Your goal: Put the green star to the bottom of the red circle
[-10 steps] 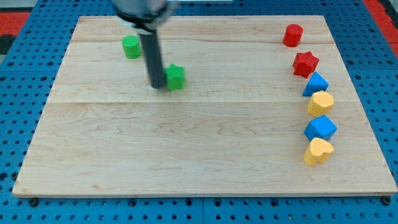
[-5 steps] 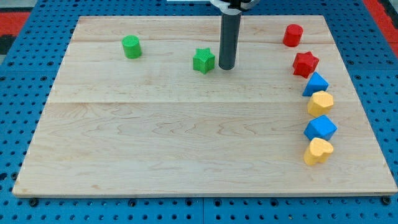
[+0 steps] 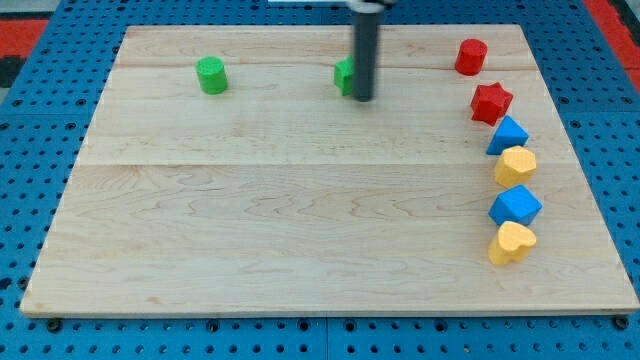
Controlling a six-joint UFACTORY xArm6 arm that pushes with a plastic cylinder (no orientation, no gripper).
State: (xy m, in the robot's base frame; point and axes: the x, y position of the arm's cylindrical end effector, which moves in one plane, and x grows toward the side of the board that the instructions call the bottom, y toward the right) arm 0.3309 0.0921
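The green star (image 3: 344, 76) lies near the top middle of the wooden board (image 3: 250, 220), partly hidden behind my dark rod. My tip (image 3: 363, 99) rests on the board at the star's lower right edge, touching or almost touching it. The red circle (image 3: 471, 56) stands near the top right corner, well to the right of the star and tip.
A green cylinder (image 3: 211, 75) stands at the top left. Down the right side run a red star (image 3: 491, 102), a blue block (image 3: 508, 135), a yellow block (image 3: 516, 166), a second blue block (image 3: 515, 206) and a yellow heart (image 3: 512, 242).
The green star has moved right and up the board, from left of centre to the top middle. My tip swung from its left side to its right and now stands against it.
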